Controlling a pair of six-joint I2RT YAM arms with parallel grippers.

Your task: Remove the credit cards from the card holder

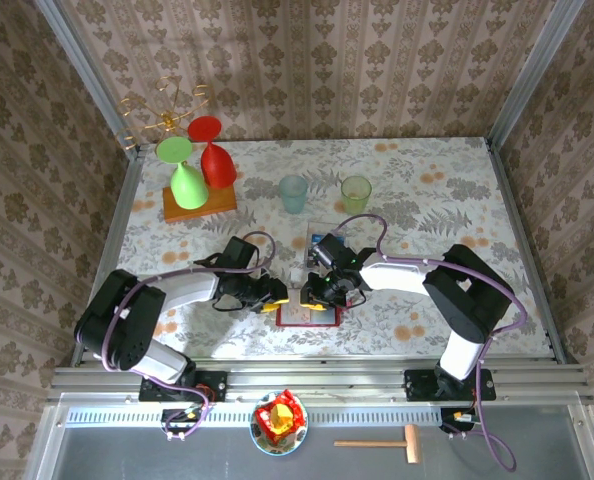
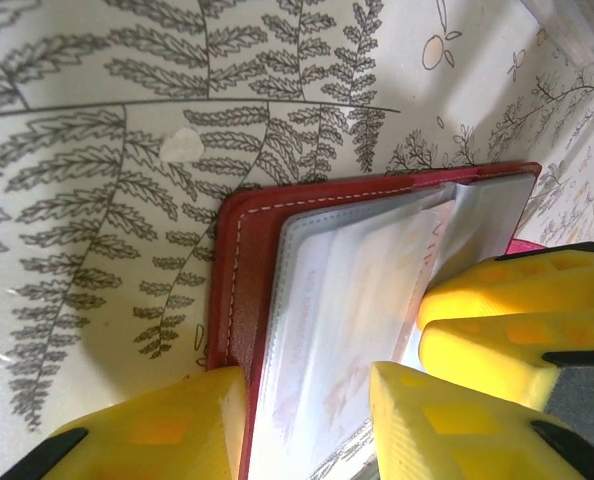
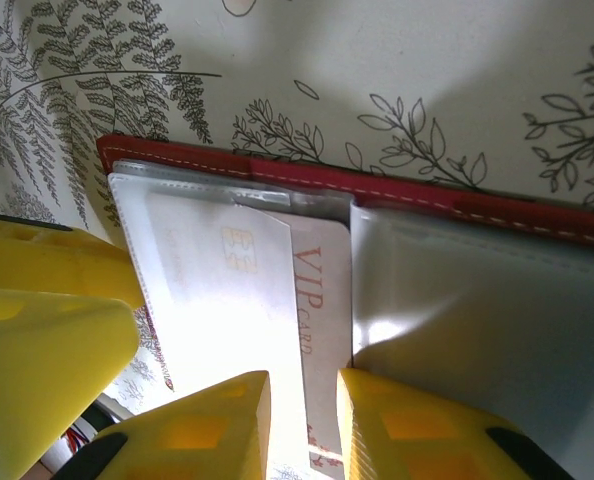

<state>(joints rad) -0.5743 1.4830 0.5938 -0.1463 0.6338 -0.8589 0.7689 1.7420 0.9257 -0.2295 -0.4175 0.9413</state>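
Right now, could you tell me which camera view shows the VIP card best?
The right wrist view: the VIP card sits centre, lettering readable, sticking out of a pocket of the card holder. The left wrist view gives it faintly through clear plastic; in the top external view it is too small to make out.

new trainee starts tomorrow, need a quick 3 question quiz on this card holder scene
1. True or false: the holder lies shut.
2. Which word is printed on the card at the right gripper? A) VIP B) GOLD C) BANK
3. What colour is the holder's border?
Key: 1 false, it lies open with its clear pockets showing; 2 A; 3 red.
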